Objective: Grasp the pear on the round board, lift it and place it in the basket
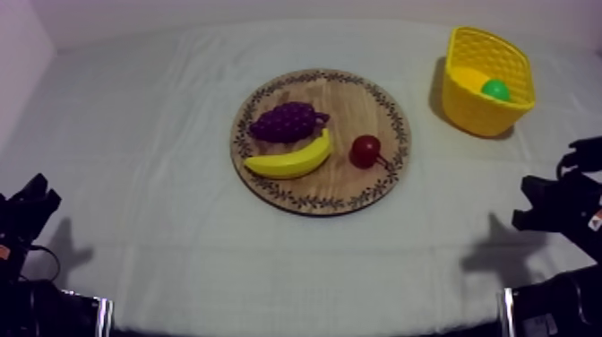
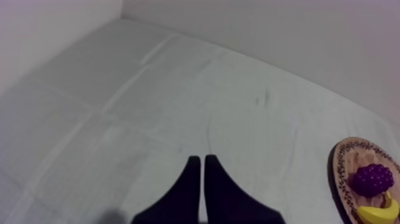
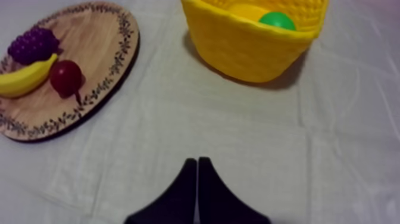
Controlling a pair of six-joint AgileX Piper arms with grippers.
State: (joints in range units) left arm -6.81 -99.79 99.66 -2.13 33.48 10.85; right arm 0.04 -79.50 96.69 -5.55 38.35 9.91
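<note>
The pear (image 1: 495, 89) lay inside the yellow basket (image 1: 466, 109) at the table's far right. The round wooden board (image 1: 358, 99) nearby carried a bunch of grapes (image 1: 287, 121), a banana (image 1: 291, 161) and a small red fruit (image 1: 365, 151). The left gripper (image 2: 199, 159) and the right gripper (image 3: 197, 161) hung over bare cloth (image 1: 161, 224), each with its fingers pressed together.

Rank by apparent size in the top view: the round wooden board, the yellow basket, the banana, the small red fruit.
Largest first:
1. the round wooden board with patterned rim
2. the yellow basket, farther from the camera
3. the yellow banana
4. the small red fruit
</note>
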